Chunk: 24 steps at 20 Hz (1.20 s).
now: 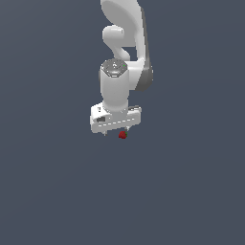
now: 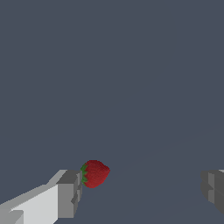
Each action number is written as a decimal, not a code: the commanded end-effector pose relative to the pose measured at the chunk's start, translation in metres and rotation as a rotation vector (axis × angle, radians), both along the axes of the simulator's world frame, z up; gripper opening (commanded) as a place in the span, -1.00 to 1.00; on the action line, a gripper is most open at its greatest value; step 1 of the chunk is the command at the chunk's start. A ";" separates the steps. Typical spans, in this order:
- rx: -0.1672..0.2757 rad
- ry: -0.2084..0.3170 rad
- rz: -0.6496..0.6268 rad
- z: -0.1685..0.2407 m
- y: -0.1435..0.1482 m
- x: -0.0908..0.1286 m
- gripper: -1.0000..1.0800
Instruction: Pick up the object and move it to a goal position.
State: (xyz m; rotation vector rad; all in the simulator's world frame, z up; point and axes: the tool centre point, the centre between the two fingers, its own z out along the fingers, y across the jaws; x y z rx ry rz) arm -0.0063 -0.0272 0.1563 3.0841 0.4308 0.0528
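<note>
White arm links fill the upper middle of the exterior view, the Franka arm (image 1: 125,52) reaching down to its broad white hand (image 1: 116,132) over a plain slate-grey worktop (image 1: 52,191). Just below the hand's lower edge, toward one end of it, sits the object (image 1: 123,135), a tiny dark-red lump far smaller than the hand is wide. Whether it touches a finger cannot be told from here.

Grey finger pads frame the wrist view, one pad (image 2: 69,194) close beside the object (image 2: 95,173), which shows here as a red strawberry with a green cap turned toward that pad. It lies right against that finger's inner face, or very nearly so. The opposite pad (image 2: 213,189) stands well apart from the berry, so the hand (image 2: 140,190) is spread wide and grips nothing. Bare grey surface lies all around.
</note>
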 end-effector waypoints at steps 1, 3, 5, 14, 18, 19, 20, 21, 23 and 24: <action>-0.003 0.005 0.074 -0.007 0.002 -0.005 0.92; -0.005 0.009 0.133 -0.013 0.003 -0.008 0.92; -0.006 0.013 0.192 -0.019 0.005 -0.012 0.92; -0.009 0.029 0.458 -0.043 0.013 -0.031 0.92; -0.008 0.034 0.577 -0.053 0.017 -0.039 0.92; -0.008 0.036 0.607 -0.055 0.018 -0.042 0.92; -0.008 0.037 0.637 -0.058 0.019 -0.044 0.92; -0.007 0.038 0.667 -0.060 0.020 -0.046 0.92; -0.006 0.040 0.725 -0.065 0.022 -0.050 0.92; -0.005 0.041 0.752 -0.067 0.023 -0.052 0.92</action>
